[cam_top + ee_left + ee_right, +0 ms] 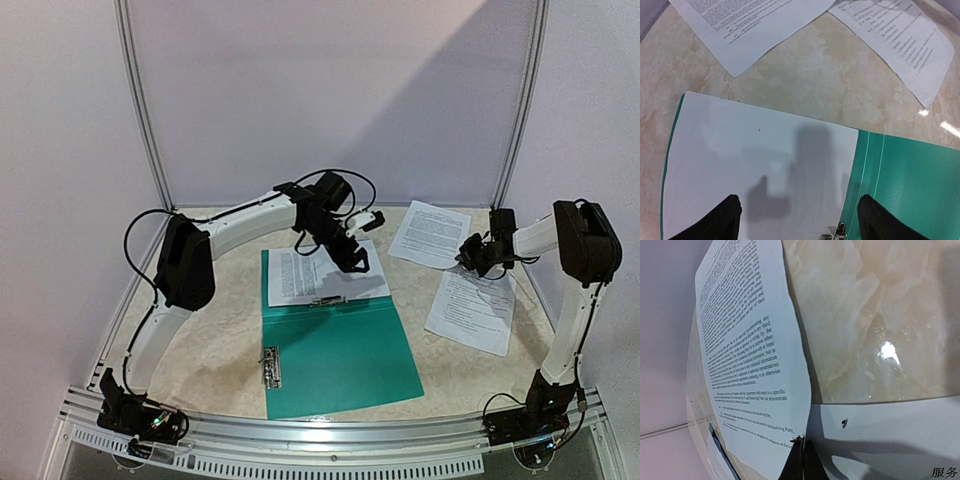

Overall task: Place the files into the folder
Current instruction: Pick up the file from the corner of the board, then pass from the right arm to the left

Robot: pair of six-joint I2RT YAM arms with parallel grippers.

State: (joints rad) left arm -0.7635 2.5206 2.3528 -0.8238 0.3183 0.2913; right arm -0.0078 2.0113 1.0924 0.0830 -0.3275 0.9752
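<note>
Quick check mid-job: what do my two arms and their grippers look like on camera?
Both arms are alike: white curved links with bulky black joint housings and black bases. The left arm has loose black cables looping beside it; the right arm has some near its base. The left gripper has dark, tapered fingers; the right gripper looks the same.

White sheet [760,165] on teal folder [910,170]

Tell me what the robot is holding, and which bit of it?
The right end effector pinches a white printed paper sheet by its edge. The left end effector holds nothing.
</note>
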